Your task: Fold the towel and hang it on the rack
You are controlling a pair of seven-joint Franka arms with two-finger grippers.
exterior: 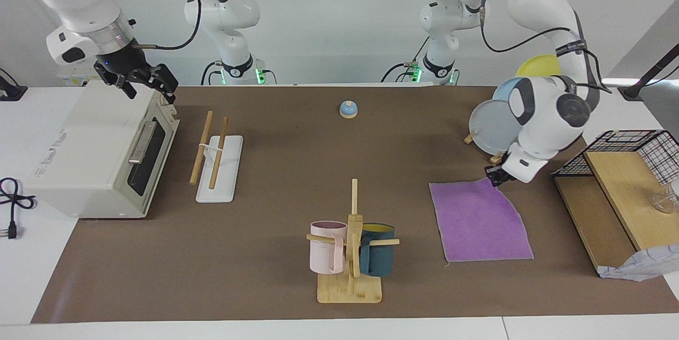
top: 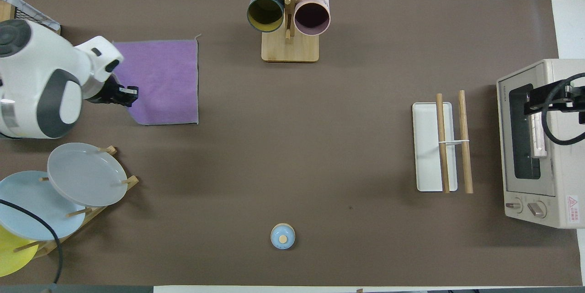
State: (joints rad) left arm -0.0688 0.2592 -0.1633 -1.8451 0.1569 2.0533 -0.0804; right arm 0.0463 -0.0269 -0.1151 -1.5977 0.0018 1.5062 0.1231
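The purple towel [exterior: 480, 223] lies on the brown mat toward the left arm's end of the table, and it also shows in the overhead view [top: 167, 82]. My left gripper [exterior: 493, 176] is shut on the towel's corner nearest the robots and holds it a little off the mat; it shows over that corner from above [top: 131, 96]. The rack [exterior: 215, 154], two wood rails on a white base, stands beside the toaster oven [top: 441, 146]. My right gripper [exterior: 148, 85] waits open over the toaster oven [top: 555, 101].
A toaster oven [exterior: 95, 154] stands at the right arm's end. A mug tree [exterior: 350, 247] stands mid-table, farther from the robots. A plate stand [exterior: 496, 128] and a wooden shelf with a wire basket [exterior: 620, 191] flank the towel. A small blue bell [exterior: 348, 109] sits near the robots.
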